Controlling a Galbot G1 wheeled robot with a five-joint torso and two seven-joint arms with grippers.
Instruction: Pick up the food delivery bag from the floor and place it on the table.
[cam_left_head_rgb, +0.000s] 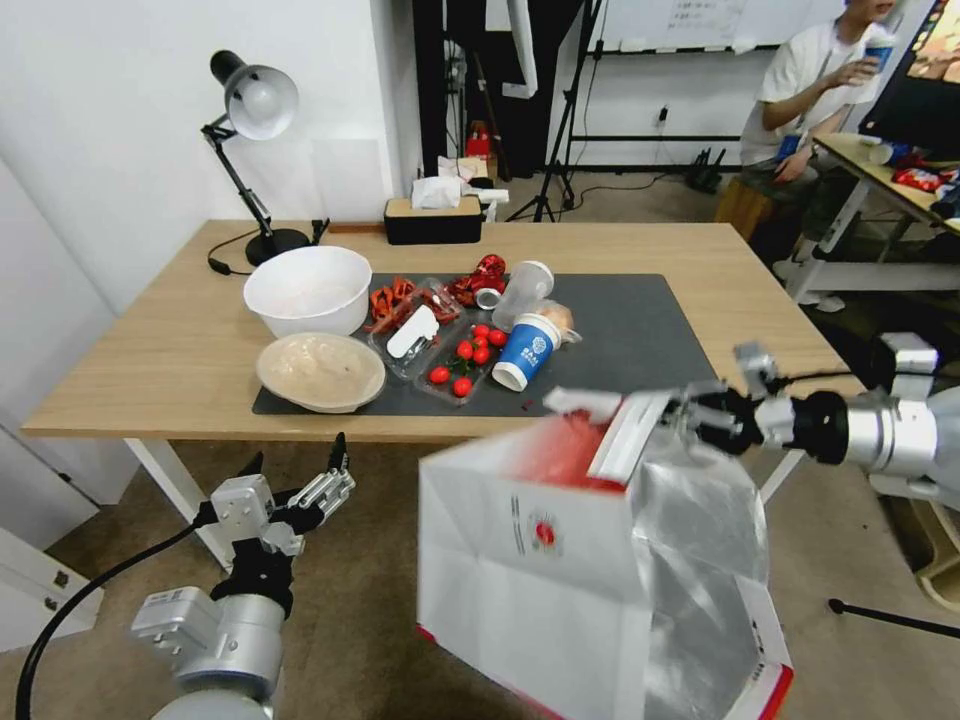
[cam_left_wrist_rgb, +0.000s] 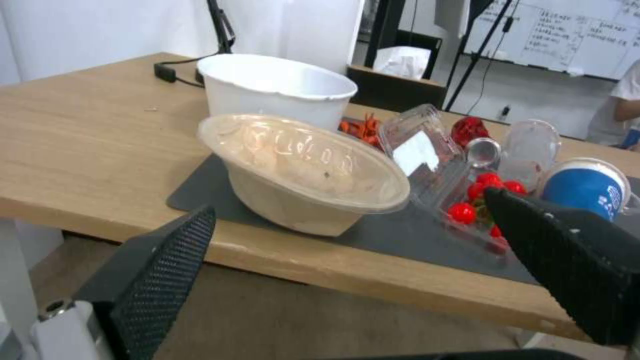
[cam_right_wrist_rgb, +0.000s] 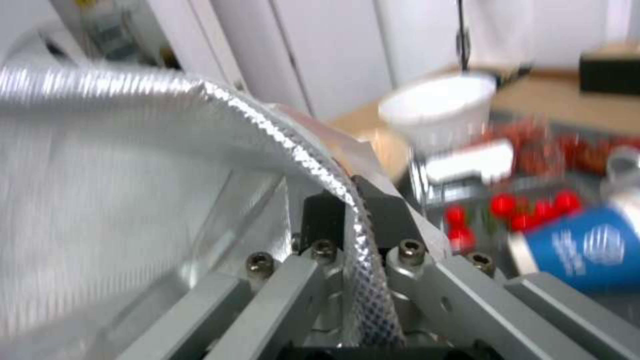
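Head view: right gripper (cam_left_head_rgb: 690, 410) clamped on the foil-lined top rim of the food delivery bag (cam_left_head_rgb: 560, 590), at its right upper corner. Bag hanging off the floor (cam_left_head_rgb: 380, 620), tilted, body below and to the left of the fingers, top edge about level with the table (cam_left_head_rgb: 160, 350) front edge. Still short of the tabletop, just in front of it, so lift plus forward reach likely needed. Long axis of the bag roughly vertical, swinging under a single pinch point; slip or tear at the rim looks like the main risk.

Right wrist view: both pads closed on the silver foil fold, rim pinched between them.

Left gripper (cam_left_head_rgb: 300, 490) low beside the front table leg, fingers spread, holding nothing, idle. Right arm clearly the nearer one.

Surface: dark mat (cam_left_head_rgb: 640, 340) crowded on its left and middle with white bowl (cam_left_head_rgb: 307, 288), lidded bowl (cam_left_head_rgb: 320, 370), tomato tray (cam_left_head_rgb: 462, 365), blue cup (cam_left_head_rgb: 525, 350) lying on its side. Bare space on the right part of the mat and wood beyond; best landing spot by the look of it.

Room: desk lamp (cam_left_head_rgb: 255, 105) and tissue box (cam_left_head_rgb: 433, 220) at the back edge.
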